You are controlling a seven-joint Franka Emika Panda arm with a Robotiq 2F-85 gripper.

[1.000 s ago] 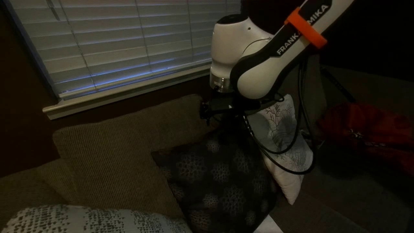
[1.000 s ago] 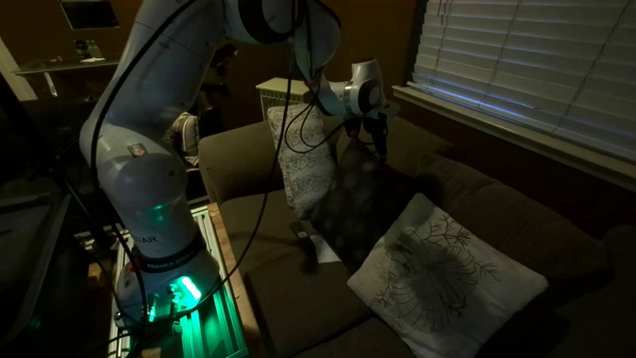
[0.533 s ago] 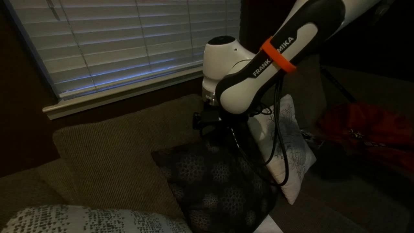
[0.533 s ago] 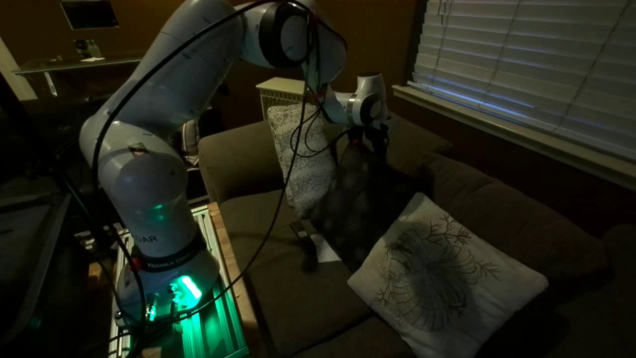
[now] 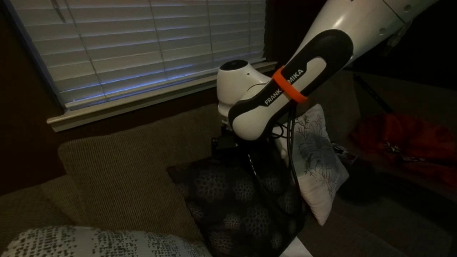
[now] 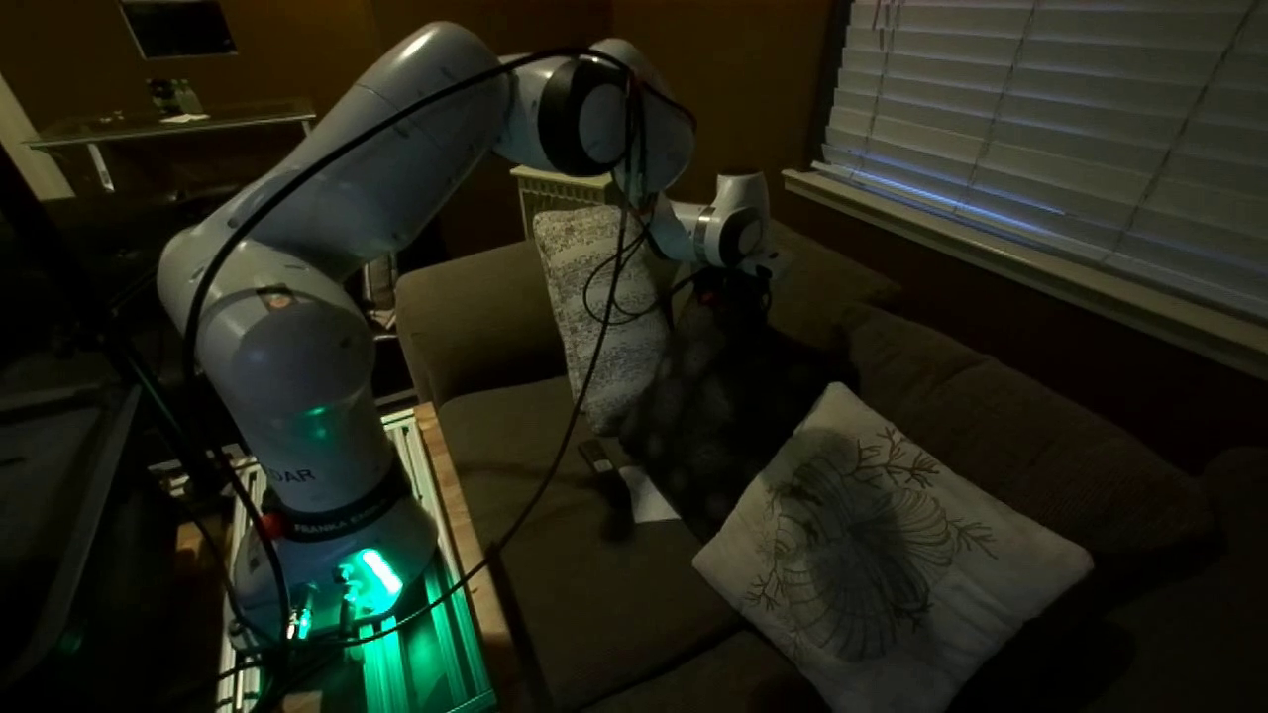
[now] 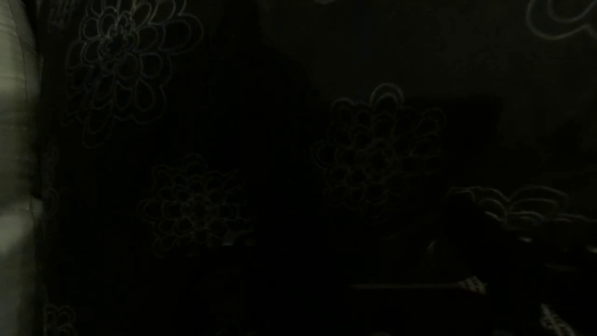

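The arm bends over the dark floral pillow, fingers lost in shadow (apart or together, indeterminable), a likely approach step next calling for a firm pinch.

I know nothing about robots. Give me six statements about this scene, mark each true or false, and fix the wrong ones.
1. The gripper is right by a dark cushion. True.
2. That cushion is plain, without pattern. False: it has pale flower shapes.
3. The window blinds are raised. False: the blinds hang lowered.
4. An orange band wraps the robot's arm. True.
5. The light at the robot's base is red. False: that light glows green.
6. A pale shell-print cushion rests on the sofa. True.
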